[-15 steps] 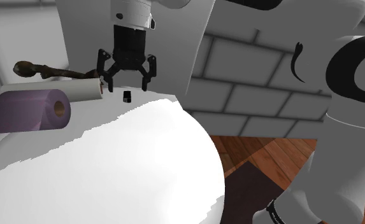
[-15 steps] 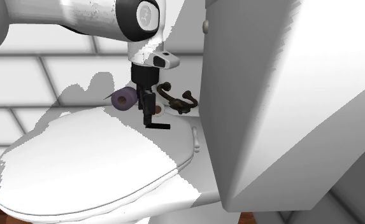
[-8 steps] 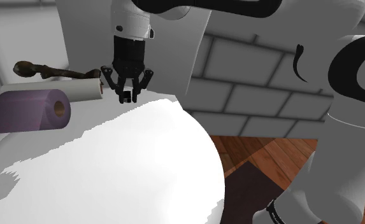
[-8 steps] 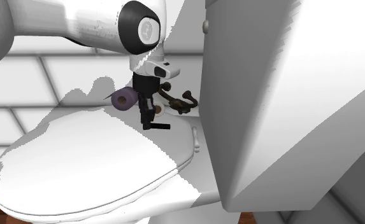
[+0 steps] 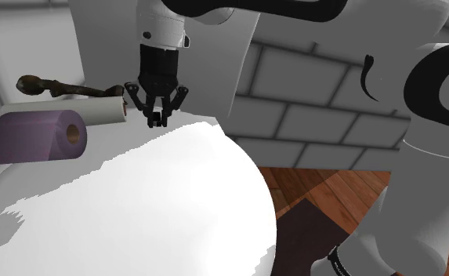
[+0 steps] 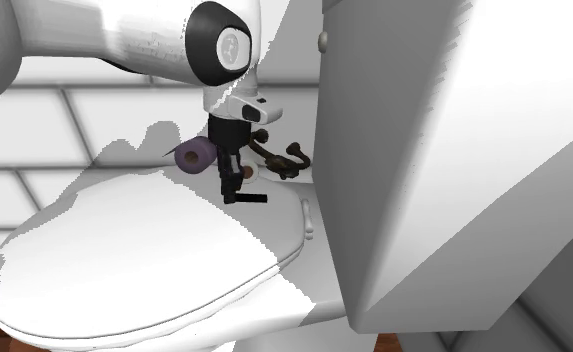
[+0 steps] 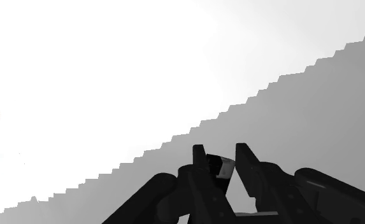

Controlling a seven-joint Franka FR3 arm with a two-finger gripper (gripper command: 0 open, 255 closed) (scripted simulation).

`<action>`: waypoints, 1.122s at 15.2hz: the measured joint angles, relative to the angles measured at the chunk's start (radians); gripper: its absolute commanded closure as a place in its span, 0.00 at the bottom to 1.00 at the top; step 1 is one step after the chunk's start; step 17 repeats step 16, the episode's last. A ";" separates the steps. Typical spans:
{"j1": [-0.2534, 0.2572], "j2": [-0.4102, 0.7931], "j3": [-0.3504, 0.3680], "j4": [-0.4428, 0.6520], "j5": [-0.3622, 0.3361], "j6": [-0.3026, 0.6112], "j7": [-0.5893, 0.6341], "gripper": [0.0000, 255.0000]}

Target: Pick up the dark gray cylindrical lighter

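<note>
The lighter [image 5: 158, 119] is a small dark cylinder at the back of a white toilet lid [image 5: 160, 204]. My black gripper [image 5: 157, 120] hangs straight down over it, shut on the lighter, which is mostly hidden between the fingertips. In the wrist view the lighter [image 7: 221, 168] shows a pale glint on its end, clasped between the two black fingers [image 7: 246, 160] of the gripper [image 7: 220, 153]. In the second exterior view the gripper [image 6: 232, 190] reaches down to the lid's [image 6: 144, 250] rear edge.
A purple paper roll [image 5: 38, 137] and a white roll [image 5: 103, 111] lie just to the shoulder view's left of the gripper, with a brown knobbed bar [image 5: 50, 85] behind them. The white tank [image 6: 424, 150] rises close by. Wooden floor [image 5: 324, 188] lies beyond the lid's edge.
The gripper came down over the lighter and its fingers went from wide apart to shut on it. In the last half second almost nothing has moved.
</note>
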 measured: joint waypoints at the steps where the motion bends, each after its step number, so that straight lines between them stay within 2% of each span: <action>1: 0.001 0.001 0.000 0.007 0.000 -0.007 0.002 1.00; 17: 0.053 0.087 0.005 0.324 -0.040 -0.240 0.035 1.00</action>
